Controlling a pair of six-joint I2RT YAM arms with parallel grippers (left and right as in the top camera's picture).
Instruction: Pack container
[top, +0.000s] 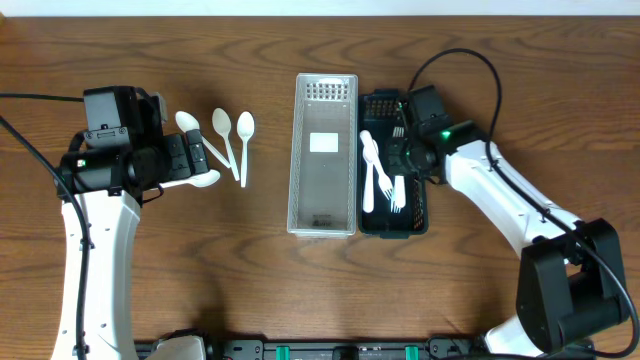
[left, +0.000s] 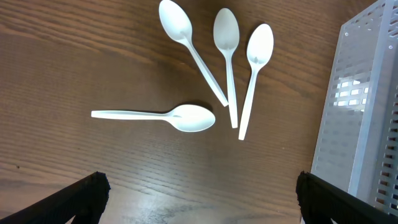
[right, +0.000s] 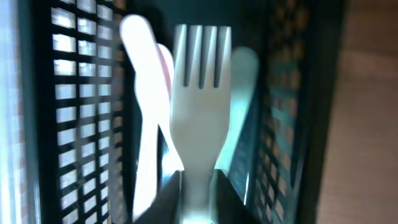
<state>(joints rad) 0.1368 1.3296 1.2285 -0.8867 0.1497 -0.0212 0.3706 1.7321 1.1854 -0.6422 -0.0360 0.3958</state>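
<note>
Left tool (left: 200, 190): held wide open above the worktop (top: 300, 290), with nothing between its fingers (left: 87, 196).
Spoons (left: 227, 68): four were seen on the worktop. Three were laid in a fan with handles nearly meeting, the fourth across beside them, all between the left tool and the grey container (top: 300, 150).
Right tool (right: 196, 196): opening to let go of the handle of a white fork (right: 199, 118), tines pointed away, low over the black basket (top: 418, 215).
Black basket: placed just beside the grey container. Other white forks (top: 383, 182) were seen inside.
</note>
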